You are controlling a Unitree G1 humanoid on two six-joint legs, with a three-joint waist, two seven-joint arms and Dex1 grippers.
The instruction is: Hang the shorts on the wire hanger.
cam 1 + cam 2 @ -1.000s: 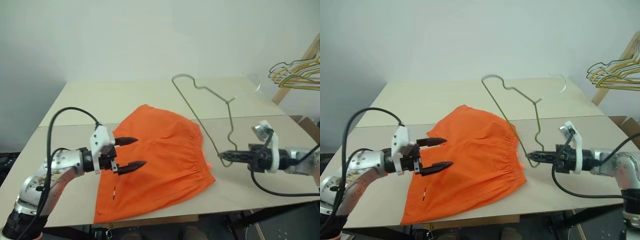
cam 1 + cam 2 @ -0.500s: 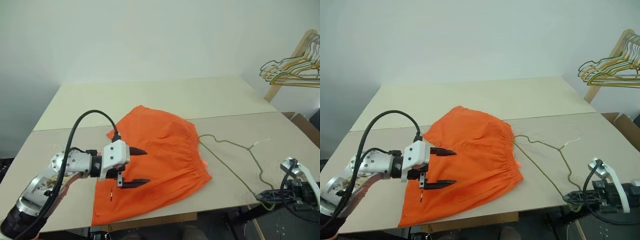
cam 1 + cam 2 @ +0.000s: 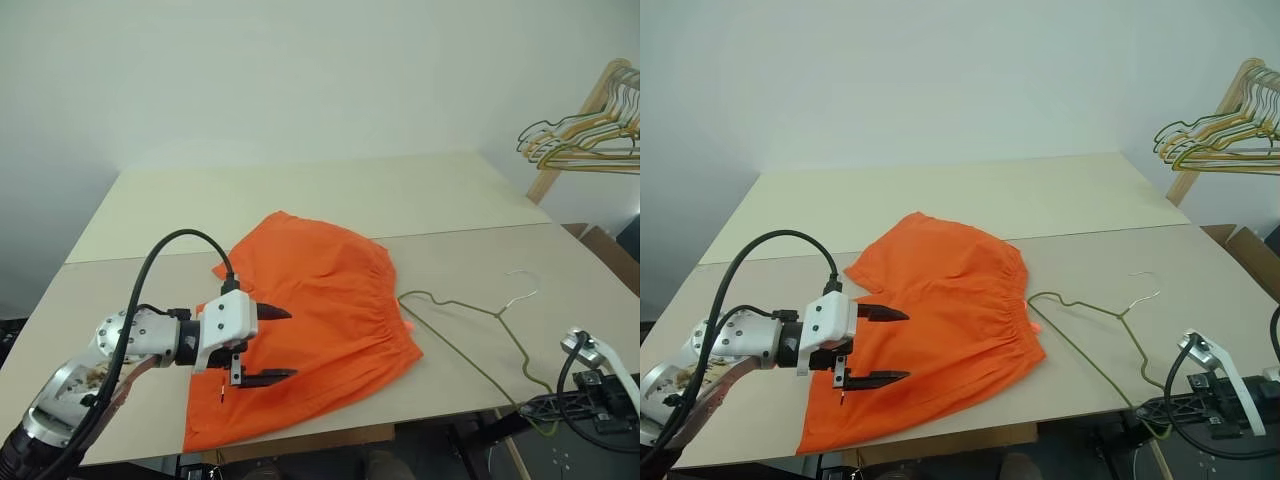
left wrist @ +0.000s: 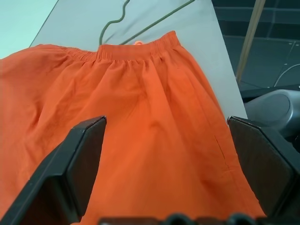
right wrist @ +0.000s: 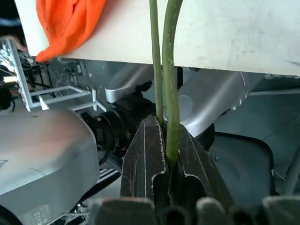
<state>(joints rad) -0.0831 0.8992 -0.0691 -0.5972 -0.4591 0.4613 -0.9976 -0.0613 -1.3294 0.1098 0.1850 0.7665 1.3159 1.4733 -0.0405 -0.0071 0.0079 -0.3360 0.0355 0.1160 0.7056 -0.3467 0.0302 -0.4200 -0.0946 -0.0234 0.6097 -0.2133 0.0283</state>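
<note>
R wrist view: right pincer [image 5: 167, 161] tight on wire hanger [image 5: 171, 70].

My right gripper [image 3: 545, 405] sits below the near right table [image 3: 480, 270] edge, and its fingertips are too dark and small to make out from above. The bunch of hangers [image 3: 575, 145] at the far right is cut off by the frame's edge. My left gripper [image 3: 275, 345] covers part of the shorts [image 3: 330, 300].
</note>
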